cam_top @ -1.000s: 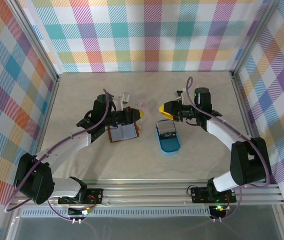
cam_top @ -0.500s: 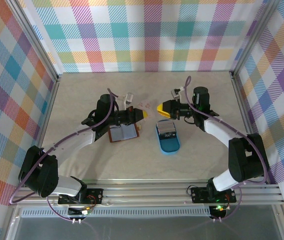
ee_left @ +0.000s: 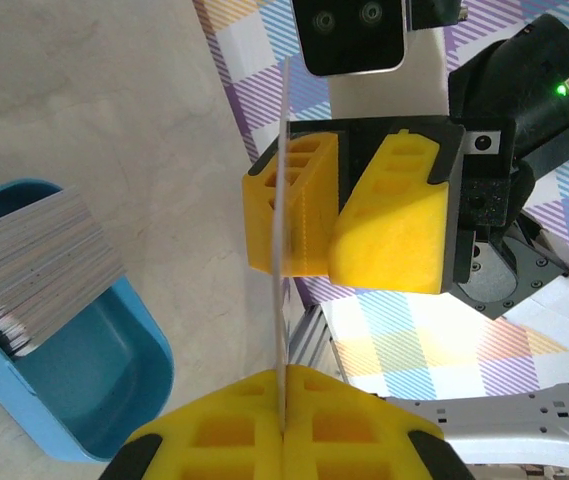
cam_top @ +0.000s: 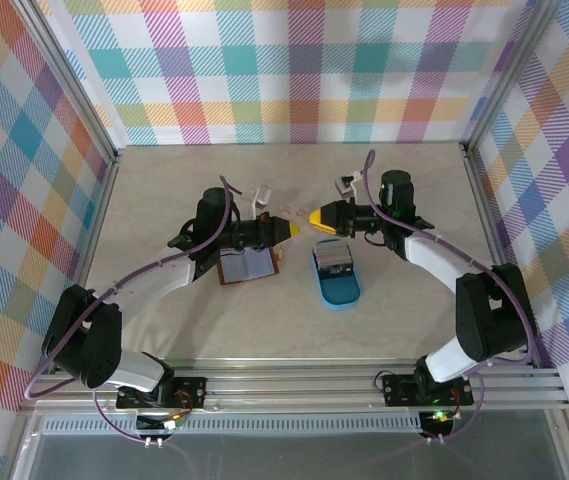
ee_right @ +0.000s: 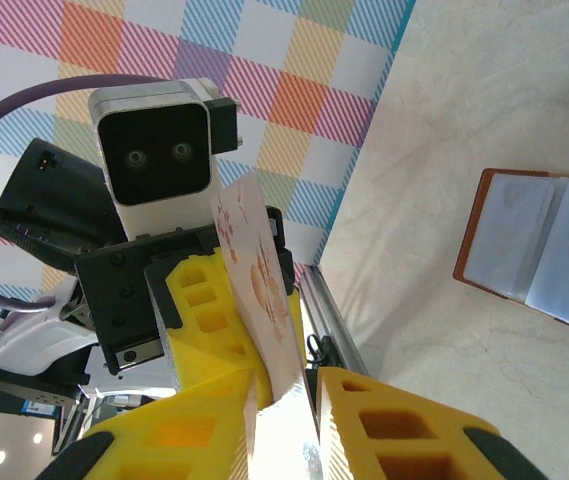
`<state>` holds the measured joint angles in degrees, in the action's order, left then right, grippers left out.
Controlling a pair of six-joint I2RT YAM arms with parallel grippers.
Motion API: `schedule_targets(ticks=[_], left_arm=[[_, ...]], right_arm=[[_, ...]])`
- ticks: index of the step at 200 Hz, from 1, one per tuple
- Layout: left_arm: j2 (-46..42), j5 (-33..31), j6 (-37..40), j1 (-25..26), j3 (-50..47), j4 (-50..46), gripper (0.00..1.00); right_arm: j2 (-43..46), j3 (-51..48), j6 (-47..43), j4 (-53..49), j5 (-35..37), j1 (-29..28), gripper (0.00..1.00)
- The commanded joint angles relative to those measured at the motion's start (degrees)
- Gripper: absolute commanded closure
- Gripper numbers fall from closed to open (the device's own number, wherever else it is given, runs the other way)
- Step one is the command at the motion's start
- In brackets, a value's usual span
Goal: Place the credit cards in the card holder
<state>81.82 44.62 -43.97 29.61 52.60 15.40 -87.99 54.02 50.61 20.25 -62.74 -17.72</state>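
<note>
My left claw [cam_top: 292,229] pinches one credit card [ee_right: 259,270] above the surface. My right claw [cam_top: 314,216] meets it, narrow; I cannot tell if it grips. The card holder [cam_top: 247,265] lies open beneath.

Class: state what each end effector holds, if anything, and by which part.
The left end effector pinches one credit card by its edge; the card's opposite end reaches the right end effector, whose grip cannot be told.
</note>
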Motion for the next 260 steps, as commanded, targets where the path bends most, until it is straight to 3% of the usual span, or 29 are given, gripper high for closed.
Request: schedule_targets(ticks=[1,116,145,162,169,184,188,226,260], left_arm=[[0.53,2.89,-0.18,0.45,-0.5,1.52,1.0],[1.15,6.62,2.8,0.45,0.47,-2.8,1.0],[0.88,6.58,3.34,0.45,0.77,-3.59,1.0],[0.17,4.77,4.46,0.29,1.01,-5.77,1.0],[-0.38,3.08,4.82,0.07,0.86,-7.27,0.89],[-1.99,-0.3,5.54,-1.12,0.3,-11.05,0.42],[-2.52,-0.82,5.76,-1.56,0.03,-11.91,0.37],[-13.2,-12.07,9.02,-6.65,-3.92,-22.12,0.27],[-20.41,-14.32,4.57,-14.74,-10.33,-26.56,0.19]], right_arm=[[-0.32,2.34,-2.89,-1.31,-2.72,-0.35,0.77],[-1.58,3.46,-2.63,0.08,-6.71,-1.55,0.78],[-1.15,3.57,-3.71,-0.91,-6.57,-1.71,0.88],[-0.49,3.7,-5.1,-2.7,-5.55,-1.71,1.0],[-0.22,3.9,-6.13,-4.03,-4.91,-1.65,1.0],[0.31,4.97,-9.66,-10.09,-2.0,-1.61,1.0],[0.48,5.11,-10.37,-11.54,-1.17,-1.58,1.0],[2.46,4.87,-15.49,-20.63,10.09,-2.63,1.0],[1.69,6.95,-18.97,-27.82,22.43,-9.06,1.0]])
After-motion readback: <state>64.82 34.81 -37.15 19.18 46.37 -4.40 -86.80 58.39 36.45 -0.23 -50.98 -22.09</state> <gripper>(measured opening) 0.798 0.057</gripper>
